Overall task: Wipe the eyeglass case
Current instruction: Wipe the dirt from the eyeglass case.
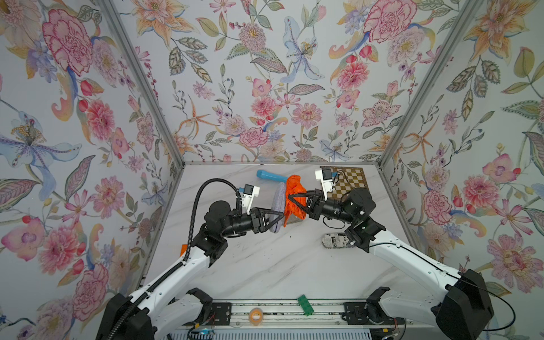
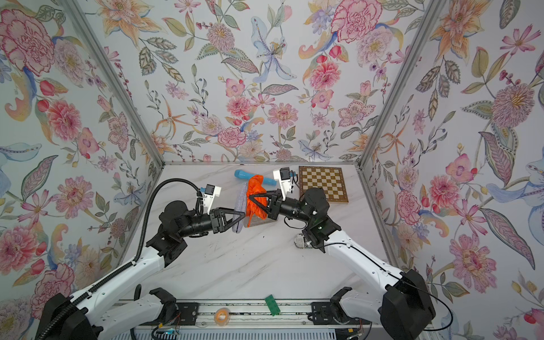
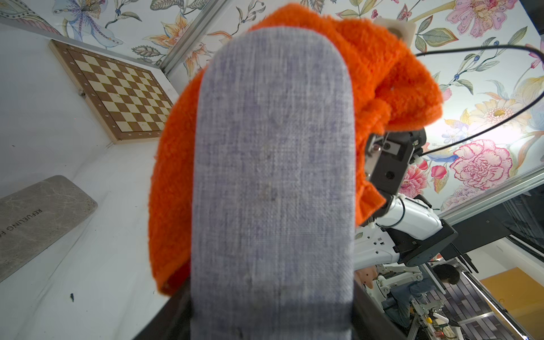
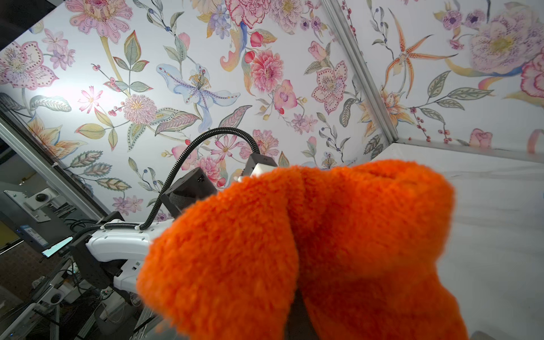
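Stock of the marble table (image 1: 265, 265), as I hold it.

1. Eyeglass case (image 1: 279, 195) (image 2: 241, 197) (image 3: 273, 176): grey-lilac woven cover, rounded ends. It is held up over the back middle of the table, its long axis tilted upward. My left gripper (image 1: 280, 217) (image 2: 242, 216) has it by the near end, jaws parted only by the case's thickness and pressed on it. In the left wrist view the case rises straight out from between my jaws.

2. Orange cloth (image 1: 295, 188) (image 2: 256, 184) (image 3: 382, 73) (image 4: 323, 250): fluffy and bunched. My right gripper (image 1: 289, 196) (image 2: 250, 196) is clamped fully closed on a fold of it. The cloth lies against the far side of the case from my left wrist camera and laps round both long edges. It fills about a third of the right wrist view.

3. Chessboard (image 1: 350, 182) (image 2: 326, 182) (image 3: 117, 91): flat in the back right corner, no pieces on it.

4. Light-blue plastic item (image 1: 269, 175) (image 2: 243, 174): lies by the rear wall, partly behind the cloth.

5. Grey stone-look slab (image 3: 38, 212): bears printed lettering, flat on the table below the cloth.

6. Crumpled newsprint-pattern packet (image 1: 335, 240) (image 2: 300, 243): beside my right elbow.

7. Green brick (image 1: 304, 304) (image 2: 272, 304) and orange tape roll (image 1: 255, 315) (image 2: 220, 316): on the front rail, well apart from the case.
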Tool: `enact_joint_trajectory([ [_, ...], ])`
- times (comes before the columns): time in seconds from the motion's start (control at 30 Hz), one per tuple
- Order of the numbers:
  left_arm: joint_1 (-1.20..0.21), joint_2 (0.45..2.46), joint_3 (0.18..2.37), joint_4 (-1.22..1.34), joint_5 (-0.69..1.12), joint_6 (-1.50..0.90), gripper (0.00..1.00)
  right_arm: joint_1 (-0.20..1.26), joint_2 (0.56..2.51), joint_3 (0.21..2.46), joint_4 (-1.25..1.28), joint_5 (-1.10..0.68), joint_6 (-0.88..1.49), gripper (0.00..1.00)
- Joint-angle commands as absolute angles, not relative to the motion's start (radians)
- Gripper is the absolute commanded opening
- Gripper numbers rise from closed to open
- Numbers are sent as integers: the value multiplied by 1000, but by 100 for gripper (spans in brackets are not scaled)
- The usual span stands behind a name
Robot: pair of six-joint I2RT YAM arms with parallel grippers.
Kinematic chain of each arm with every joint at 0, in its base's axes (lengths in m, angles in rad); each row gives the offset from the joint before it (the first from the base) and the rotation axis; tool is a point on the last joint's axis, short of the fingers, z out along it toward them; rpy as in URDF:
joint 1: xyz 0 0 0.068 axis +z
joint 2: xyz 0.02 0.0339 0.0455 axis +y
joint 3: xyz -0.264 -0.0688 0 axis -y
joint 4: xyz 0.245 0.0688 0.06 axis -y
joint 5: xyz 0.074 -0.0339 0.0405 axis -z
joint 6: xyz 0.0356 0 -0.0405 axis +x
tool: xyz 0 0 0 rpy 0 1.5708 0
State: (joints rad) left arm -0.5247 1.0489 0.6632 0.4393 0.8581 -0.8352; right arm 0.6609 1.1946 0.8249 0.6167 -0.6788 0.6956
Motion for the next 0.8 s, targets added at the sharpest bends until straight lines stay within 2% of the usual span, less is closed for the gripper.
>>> enact_joint_trajectory([
  [0.0,-519,1053,698,504,883,-817,42,761,1161,735,640,-704,739,0],
  [0.17,-506,1094,716,570,915,-858,42,748,1140,714,626,-685,728,0],
  [0.37,-532,1094,691,561,969,-873,42,605,1228,866,631,-770,734,0],
  [0.53,-590,1054,706,266,939,-677,42,494,1285,1048,503,-839,705,0],
  [0.63,-586,1017,723,76,894,-546,41,466,1267,1112,316,-843,626,0],
  [0.7,-585,996,792,-190,823,-352,41,442,1244,1142,151,-835,557,0],
  [0.77,-575,983,819,-262,804,-294,40,425,1213,1136,60,-838,534,0],
])
